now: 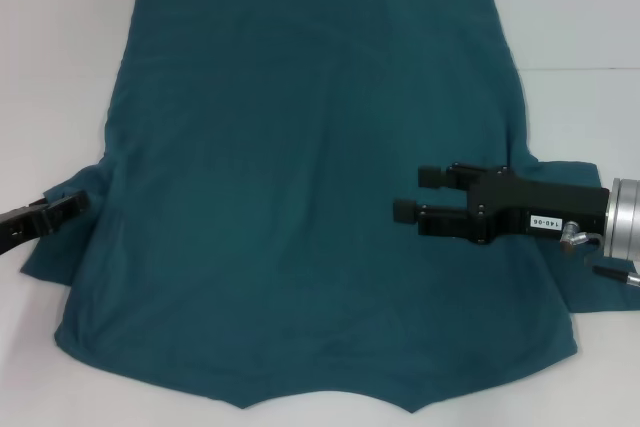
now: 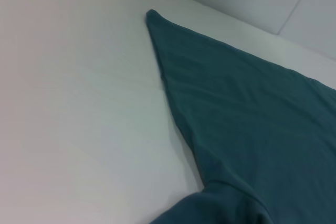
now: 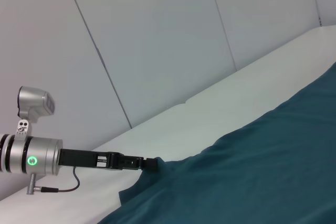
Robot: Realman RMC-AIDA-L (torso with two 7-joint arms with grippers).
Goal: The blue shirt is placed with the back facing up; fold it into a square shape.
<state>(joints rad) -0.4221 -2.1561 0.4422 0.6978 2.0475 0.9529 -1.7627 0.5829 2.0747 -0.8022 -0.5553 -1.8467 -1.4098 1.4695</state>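
Shirt (image 1: 300, 197) flat on desk (image 1: 60, 47). Right pincer (image 1: 410, 194) open over it. Left pincer (image 1: 70, 209) at sleeve, state unclear. Lift sleeves evenly inward.

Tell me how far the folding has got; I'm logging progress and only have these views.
Done: the blue shirt lies spread flat on the table, plain side up, with no fold visible. In hand: the left gripper is at the shirt's left sleeve edge; the right gripper, open, is over the right side of the shirt, holding nothing. Left: every fold into a square.
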